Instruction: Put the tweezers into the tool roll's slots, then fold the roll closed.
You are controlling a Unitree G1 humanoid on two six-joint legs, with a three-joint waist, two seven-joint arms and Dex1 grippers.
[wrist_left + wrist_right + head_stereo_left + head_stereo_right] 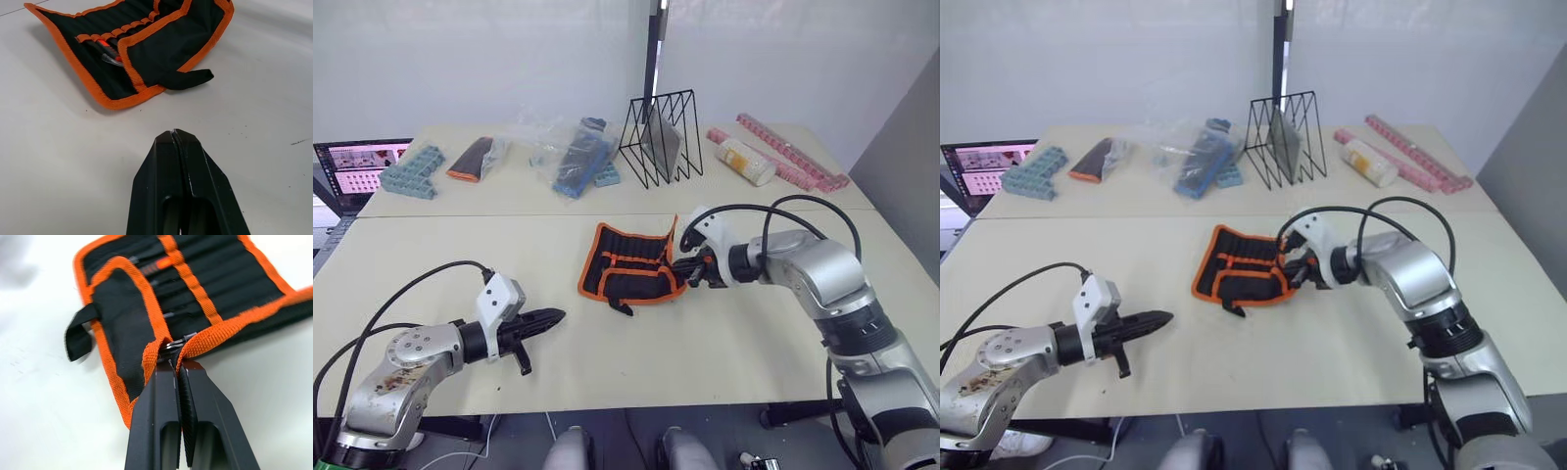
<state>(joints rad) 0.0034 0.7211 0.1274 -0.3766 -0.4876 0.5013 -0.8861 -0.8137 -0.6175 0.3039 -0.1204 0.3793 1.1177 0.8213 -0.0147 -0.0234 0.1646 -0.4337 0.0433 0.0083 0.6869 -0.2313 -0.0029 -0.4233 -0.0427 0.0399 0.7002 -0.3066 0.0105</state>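
Observation:
The tool roll (631,259), black fabric with orange edging, lies partly folded in the middle of the table. Its near flap (124,328) is turned over the slots (205,279), and its black strap (78,335) sticks out at the near edge. Tweezers (110,54) sit tucked in the slots, only their ends showing. My right gripper (683,269) is shut on the roll's orange right edge (171,346). My left gripper (553,316) is shut and holds nothing, hovering low over the table to the front left of the roll, well apart from it.
At the back of the table stand a black wire rack (661,137), clear bags with blue parts (578,157), a black-and-orange pouch (472,159), blue blocks (411,171), a pale bottle (744,162) and pink strips (793,157). A laptop (352,166) sits far left.

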